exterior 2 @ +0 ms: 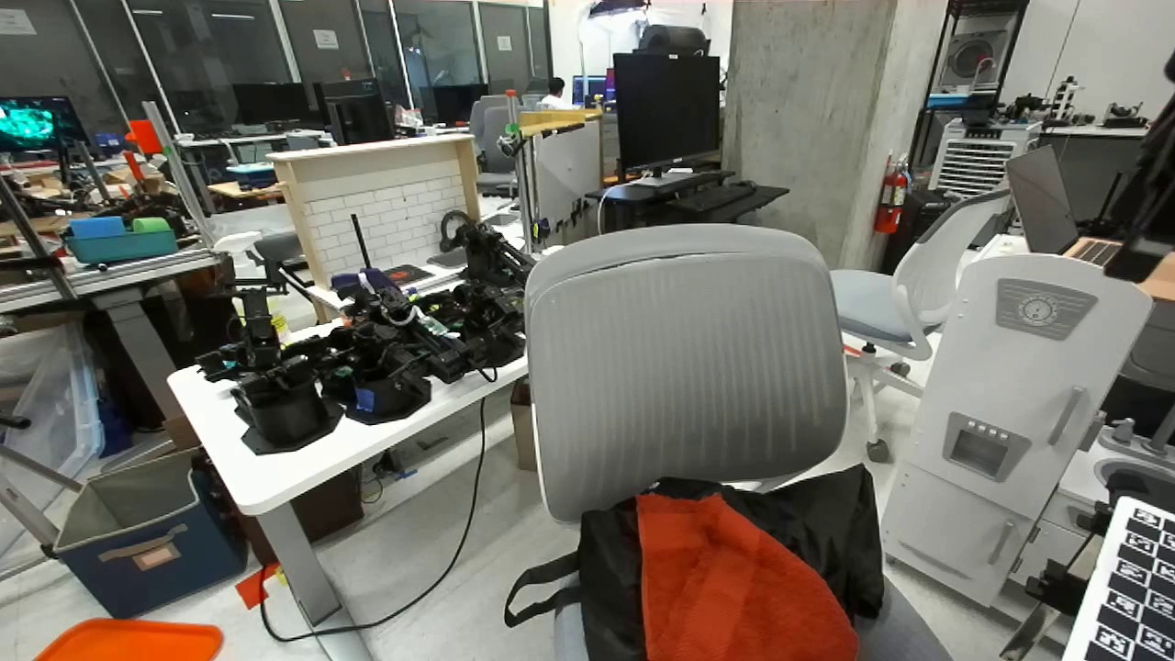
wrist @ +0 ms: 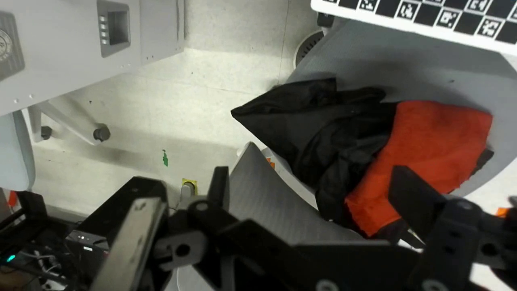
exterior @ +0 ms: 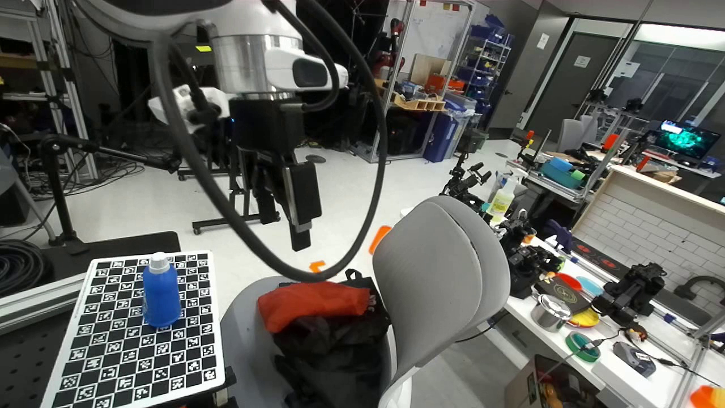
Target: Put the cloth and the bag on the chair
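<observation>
Wrist view: the end effector (wrist: 310,178) hangs, spread wide, above the chair (wrist: 424,72); beneath, red cloth (wrist: 432,149) lies over the bag (wrist: 299,125), contents hidden.

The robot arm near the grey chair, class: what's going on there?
The robot arm has its gripper open near the grey chair, holding nothing. The black bag lies on the chair, and the red cloth lies partly over it, so the job looks finished. A blue bottle stands on the checkered board nearby.
</observation>
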`<state>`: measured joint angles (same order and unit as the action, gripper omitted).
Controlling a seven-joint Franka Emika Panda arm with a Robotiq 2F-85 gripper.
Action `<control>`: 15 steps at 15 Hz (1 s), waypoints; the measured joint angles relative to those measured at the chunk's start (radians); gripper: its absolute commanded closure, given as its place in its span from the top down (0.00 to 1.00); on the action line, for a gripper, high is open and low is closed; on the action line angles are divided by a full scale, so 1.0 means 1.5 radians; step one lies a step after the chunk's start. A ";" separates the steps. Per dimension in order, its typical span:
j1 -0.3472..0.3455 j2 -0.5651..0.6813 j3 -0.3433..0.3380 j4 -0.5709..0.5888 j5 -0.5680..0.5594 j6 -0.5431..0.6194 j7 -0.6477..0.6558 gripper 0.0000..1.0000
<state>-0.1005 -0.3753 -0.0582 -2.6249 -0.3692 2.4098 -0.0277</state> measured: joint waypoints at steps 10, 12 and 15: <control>0.059 0.322 0.035 0.216 0.080 0.040 0.041 1.00; 0.075 0.377 0.036 0.258 0.080 0.036 0.056 1.00; 0.095 0.454 0.036 0.316 0.080 0.027 0.079 1.00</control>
<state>0.0419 0.3058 -0.0035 -2.1516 -0.2496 2.4504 0.0906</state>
